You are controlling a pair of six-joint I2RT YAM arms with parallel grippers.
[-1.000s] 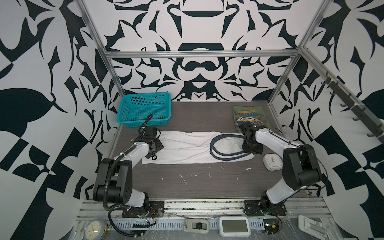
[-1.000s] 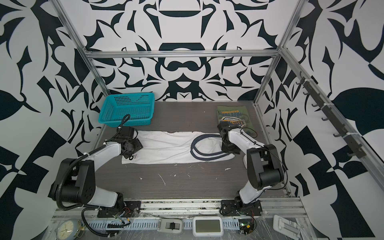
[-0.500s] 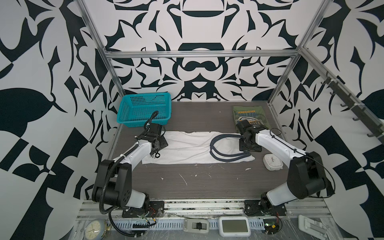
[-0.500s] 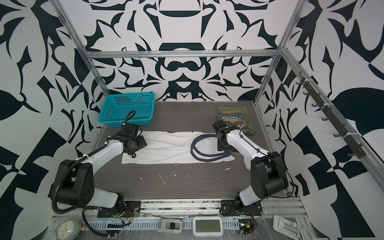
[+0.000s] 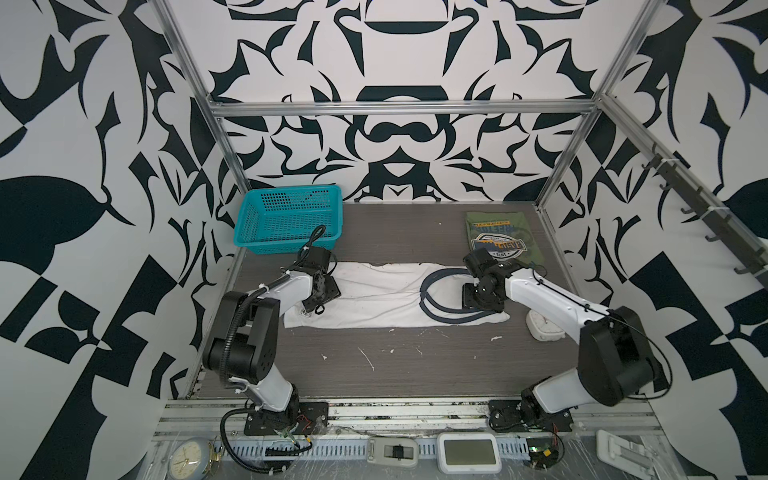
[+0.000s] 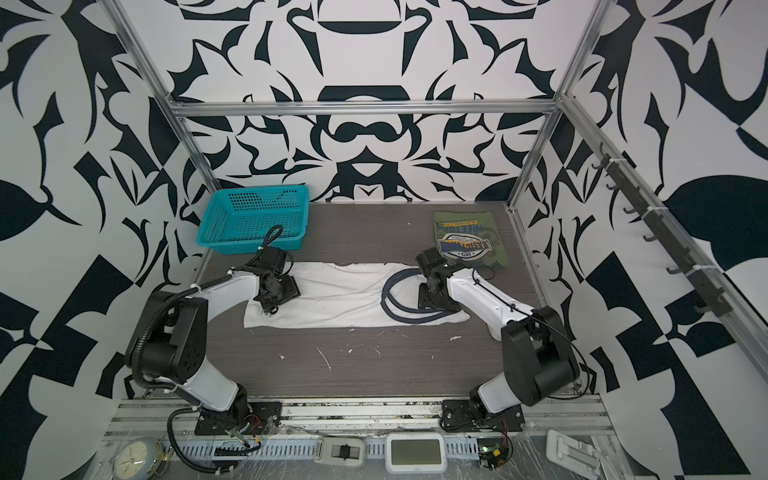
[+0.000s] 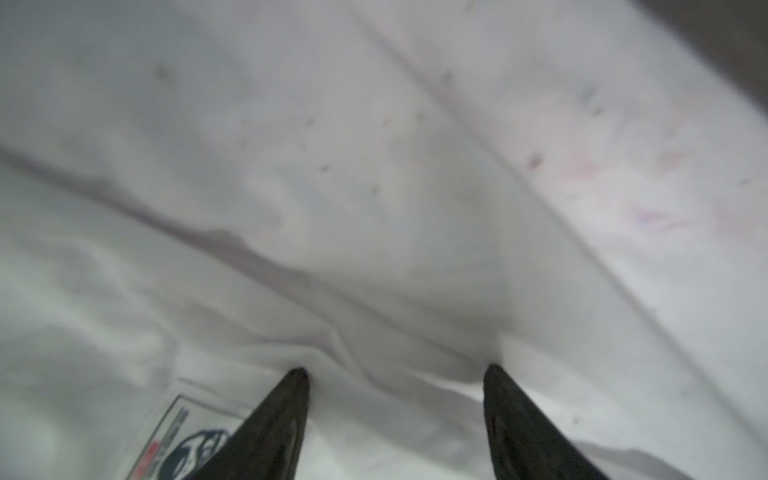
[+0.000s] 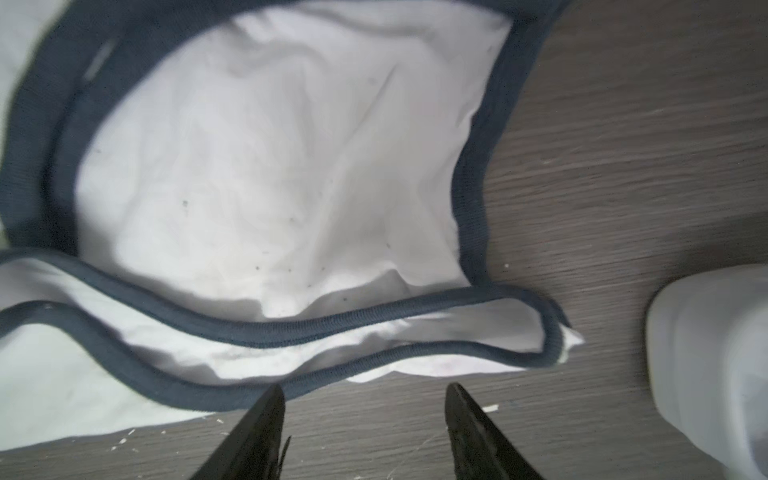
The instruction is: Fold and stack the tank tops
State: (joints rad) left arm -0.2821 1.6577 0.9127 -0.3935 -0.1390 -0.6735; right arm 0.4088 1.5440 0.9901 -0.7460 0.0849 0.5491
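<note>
Mid-table, left claw (image 7: 392, 374) and right claw (image 8: 363, 390), part-open and empty, have edged inward along the white tank top (image 5: 374, 295); its next fold remains ungripped.

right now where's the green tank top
In both top views the folded green tank top lies in the far right corner of the table, just beyond the neck end of the spread white tank top.
</note>
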